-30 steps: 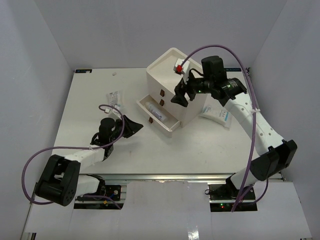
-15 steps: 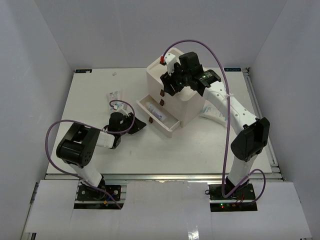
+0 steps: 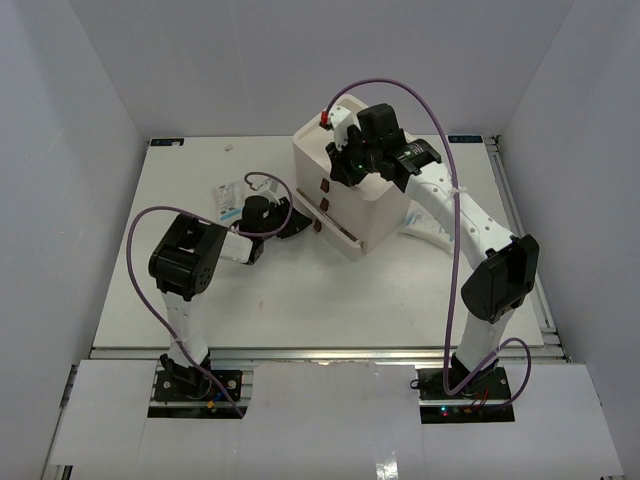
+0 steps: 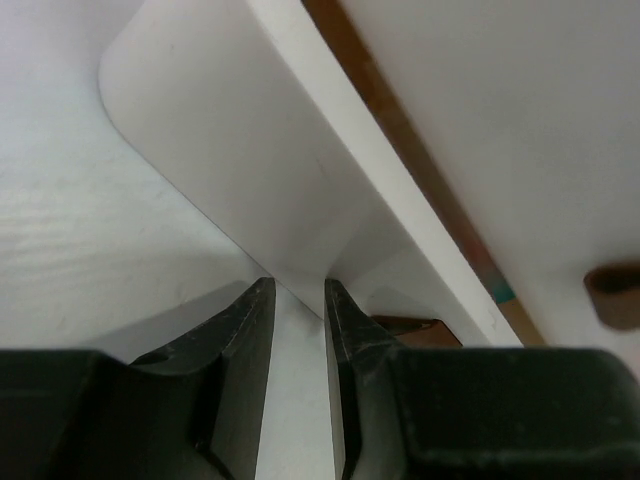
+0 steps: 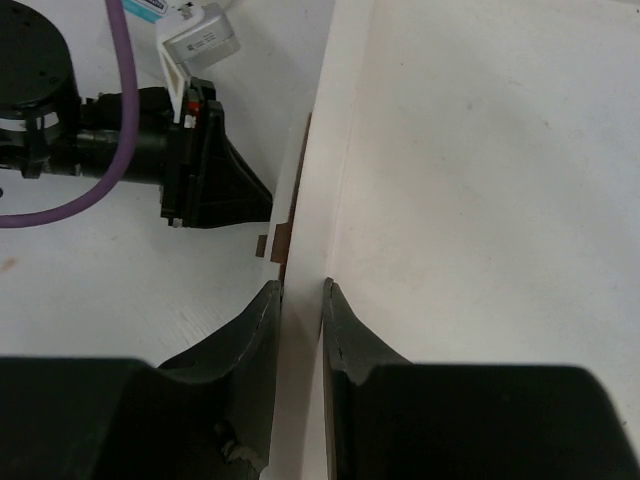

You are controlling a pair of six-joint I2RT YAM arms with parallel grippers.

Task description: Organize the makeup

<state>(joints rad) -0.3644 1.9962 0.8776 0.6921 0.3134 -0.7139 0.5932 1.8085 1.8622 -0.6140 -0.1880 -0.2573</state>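
Makeup: a sachet [image 3: 228,195] lies on the bench [image 3: 300,300] just left of the left hand [image 4: 295,290]. A second sachet [image 3: 432,228] lies right of the drawer box [image 3: 372,208]. No other pieces are visible.
Left hand: fingers narrowly parted at the middle of the bottom drawer's [image 3: 338,232] front; I cannot tell whether they nip it.
Bottom drawer: nearly home, a slit showing. Push square along its slide, slowly, so it does not jam.
Right hand [image 5: 300,290]: pinching the box's top wall edge. Brace firmly so the box does not slide.
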